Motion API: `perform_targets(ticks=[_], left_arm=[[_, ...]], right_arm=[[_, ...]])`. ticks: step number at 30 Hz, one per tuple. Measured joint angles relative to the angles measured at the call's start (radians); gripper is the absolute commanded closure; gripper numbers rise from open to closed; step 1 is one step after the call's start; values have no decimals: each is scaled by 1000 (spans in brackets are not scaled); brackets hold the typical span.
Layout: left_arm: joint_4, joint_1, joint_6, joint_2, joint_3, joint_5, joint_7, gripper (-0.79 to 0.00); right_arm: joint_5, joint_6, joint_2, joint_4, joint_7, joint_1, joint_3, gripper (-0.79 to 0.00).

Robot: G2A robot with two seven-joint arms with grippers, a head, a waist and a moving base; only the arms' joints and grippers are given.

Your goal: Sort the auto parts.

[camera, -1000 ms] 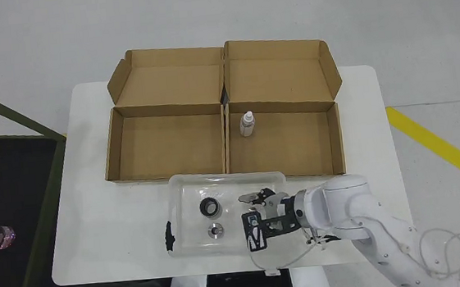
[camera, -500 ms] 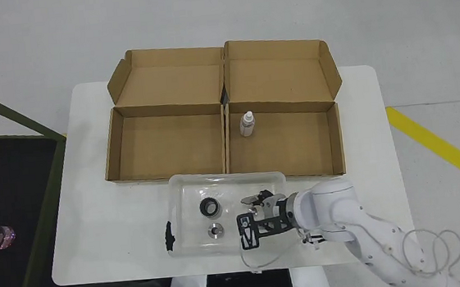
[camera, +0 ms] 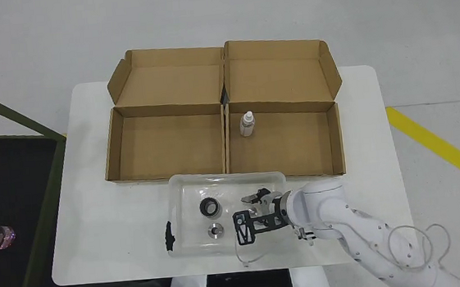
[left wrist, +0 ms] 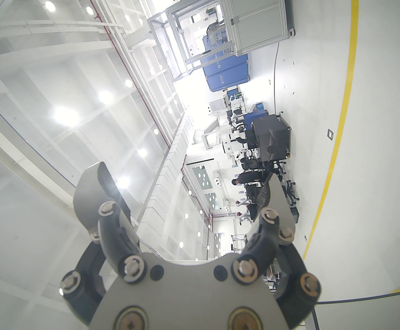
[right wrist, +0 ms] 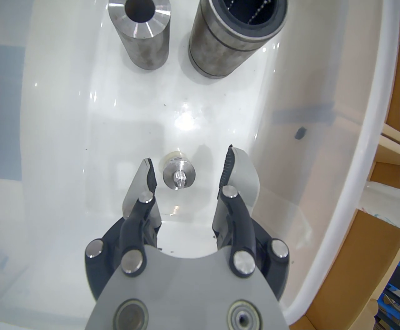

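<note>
Bright overhead light, glare on tray [right wrist: 312, 140]

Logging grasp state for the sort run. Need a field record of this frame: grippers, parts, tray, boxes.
right gripper: open, down in the tray, fingers either side of the stud
stud: on tray floor, not gripped
other parts in tray: bushing, bearing, upright, side by side
left gripper: open, empty
boxes: two, open, beyond the tray; bottle in one
</note>
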Motion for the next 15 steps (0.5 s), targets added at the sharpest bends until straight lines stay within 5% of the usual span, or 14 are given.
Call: perform_targets(ticks=[5, 11, 15], left_arm=[[0, 0, 0, 0, 0, 0, 0, -785], [0, 0, 0, 0, 0, 0, 0, -785], [0, 0, 0, 0, 0, 0, 0, -785]], right_arm=[[4, -3, -3, 16, 0, 11, -16, -299], [10, -8, -3, 21, 2, 20, -24, 0], [25, -16, -2, 11, 1, 23, -23, 0]])
